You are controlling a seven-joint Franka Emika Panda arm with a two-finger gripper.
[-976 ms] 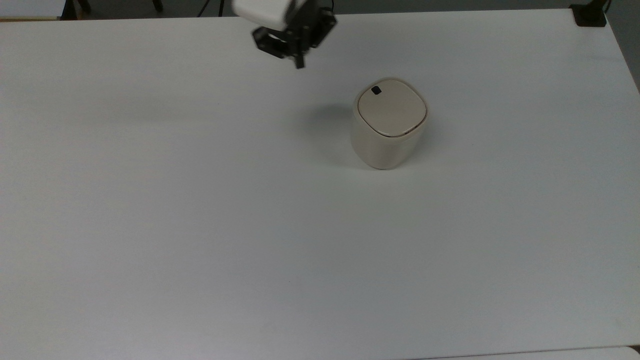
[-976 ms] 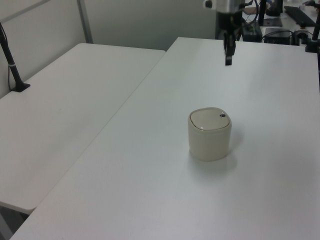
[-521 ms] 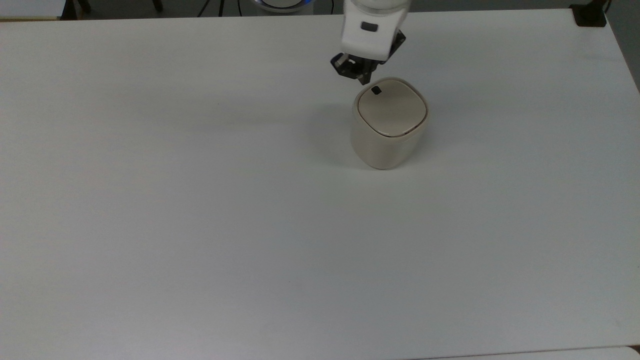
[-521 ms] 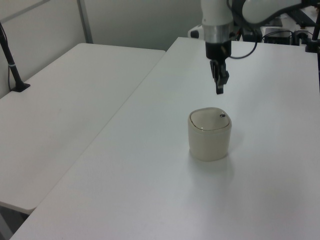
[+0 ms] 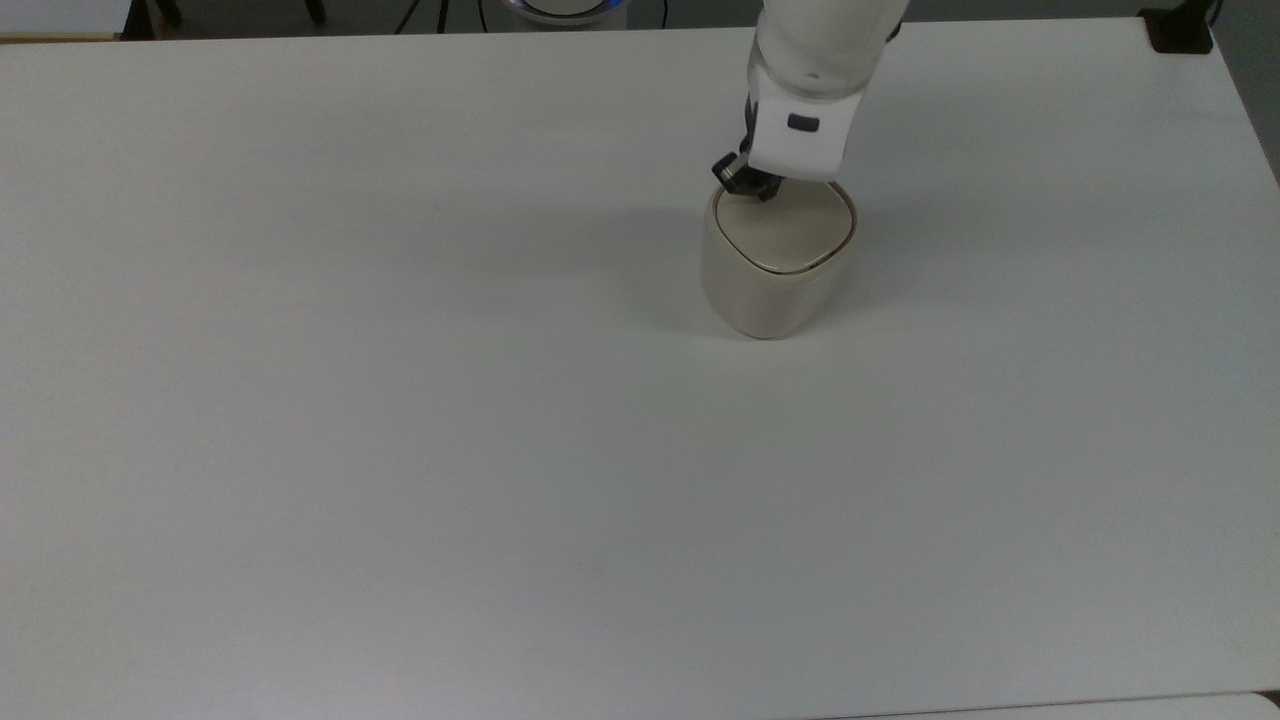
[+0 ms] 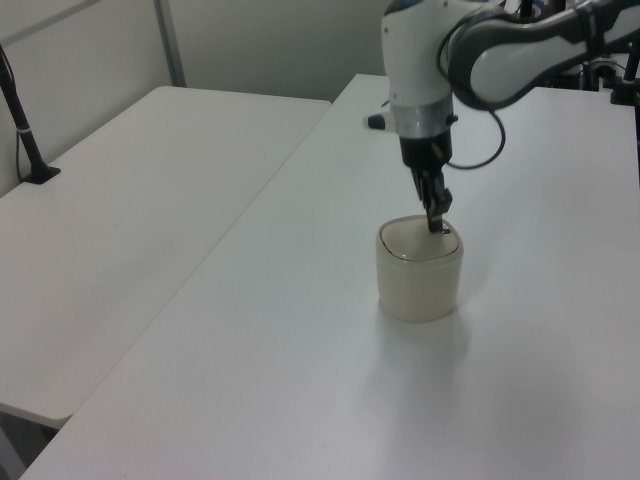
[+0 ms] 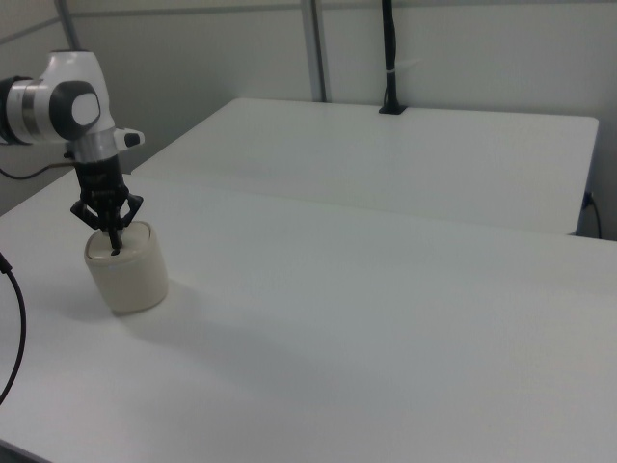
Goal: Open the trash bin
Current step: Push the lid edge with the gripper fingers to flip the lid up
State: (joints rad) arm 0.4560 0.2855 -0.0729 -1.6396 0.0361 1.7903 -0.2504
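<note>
You have the gripper (image 6: 437,224) down on the trash bin (image 6: 420,272), which stands on the white table (image 5: 400,450) toward the top view's upper right, its lid (image 5: 790,232) flat and closed. The fingers look pressed together into one point, resting at the lid's corner where the button should sit. You are at the pressing step; next, push straight down, gently, so the bin doesn't tip or slide.

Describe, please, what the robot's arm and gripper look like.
The arm has glossy white rounded shells with dark grey joint sections. A thin black cable loops beside its wrist. The white hand housing carries a small dark rectangular marking. The gripper is black, with slim fingers.
</note>
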